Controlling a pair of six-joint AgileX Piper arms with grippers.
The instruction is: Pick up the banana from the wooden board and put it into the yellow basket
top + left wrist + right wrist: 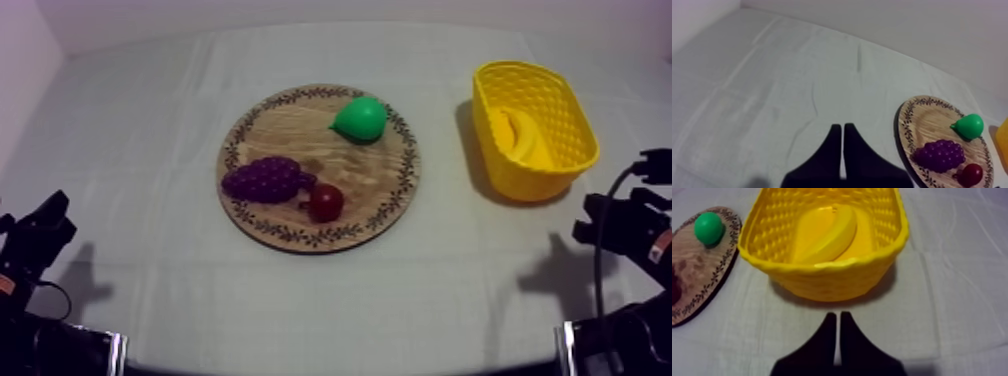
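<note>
Top view: yellow basket (520, 182) stands at the right side of the table on the grey-white cloth (140, 150), apart from the round wooden board (375, 185). Banana (519, 137) lies inside the basket, lengthwise along its floor, so it is off the board. Basket walls are an open weave and the rim is plain.

Board sits mid-table with a leaf pattern round its rim. It carries three toy fruits. Green pear (360, 118) is at the far part of the board, on the basket's side. Purple bunch of grapes (265, 180) is on the side away from the basket. Small red fruit (326, 202) is just beside the grapes, nearer the camera; cannot tell if the two touch.

Right wrist view: right gripper (837, 316) has its fingers pressed together in a narrow wedge, holding nothing. It hangs over bare cloth just before the basket's near wall, not touching it. The banana leans against the inner wall.

Left wrist view: left gripper (842, 127) shows the same narrow wedge and grips nothing. It is over bare cloth, apart from the board's edge.

Both arms sit low at their own sides of the table.
</note>
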